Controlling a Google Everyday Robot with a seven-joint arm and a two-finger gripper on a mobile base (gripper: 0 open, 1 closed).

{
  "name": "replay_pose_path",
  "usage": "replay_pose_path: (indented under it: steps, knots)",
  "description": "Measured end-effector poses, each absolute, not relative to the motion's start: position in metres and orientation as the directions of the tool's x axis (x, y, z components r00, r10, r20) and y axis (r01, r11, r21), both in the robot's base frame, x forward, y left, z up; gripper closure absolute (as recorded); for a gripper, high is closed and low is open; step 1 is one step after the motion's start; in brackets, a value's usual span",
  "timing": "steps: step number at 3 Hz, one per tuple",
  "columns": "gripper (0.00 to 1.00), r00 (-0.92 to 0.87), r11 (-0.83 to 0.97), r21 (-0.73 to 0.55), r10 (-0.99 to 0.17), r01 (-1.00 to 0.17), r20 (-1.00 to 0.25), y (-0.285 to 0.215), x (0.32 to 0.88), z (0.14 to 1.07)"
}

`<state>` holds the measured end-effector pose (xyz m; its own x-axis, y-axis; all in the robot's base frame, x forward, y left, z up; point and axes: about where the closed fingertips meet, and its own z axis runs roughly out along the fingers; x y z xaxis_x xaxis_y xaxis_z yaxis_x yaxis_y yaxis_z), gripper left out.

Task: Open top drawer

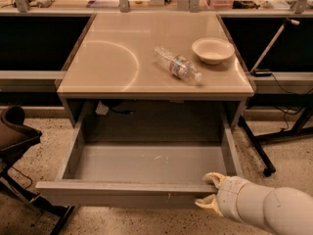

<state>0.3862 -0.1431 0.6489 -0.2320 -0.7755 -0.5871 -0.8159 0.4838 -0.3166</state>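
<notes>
The top drawer (146, 192) of the grey cabinet stands pulled far out, showing a plain grey box inside with a white object and a black cable at its back left. My gripper (209, 191) is at the right part of the drawer's front panel, low in the view. One pale finger lies over the panel's top edge and the other against its outer face, so the panel sits between them. The white arm (274, 212) enters from the bottom right corner.
On the cabinet's tan top lie a clear plastic bottle (178, 65) on its side and a white bowl (212, 49). A dark chair (14, 136) stands at the left, and a black stand leg with castor (266, 170) at the right. Speckled floor surrounds the drawer.
</notes>
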Motion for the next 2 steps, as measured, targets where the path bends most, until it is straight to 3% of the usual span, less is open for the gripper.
replay_pose_path:
  steps: [2]
  knots:
    - [1.0, -0.235, 0.487, -0.317, -0.774, -0.814, -0.588, -0.1434, 0.3829, 0.6496]
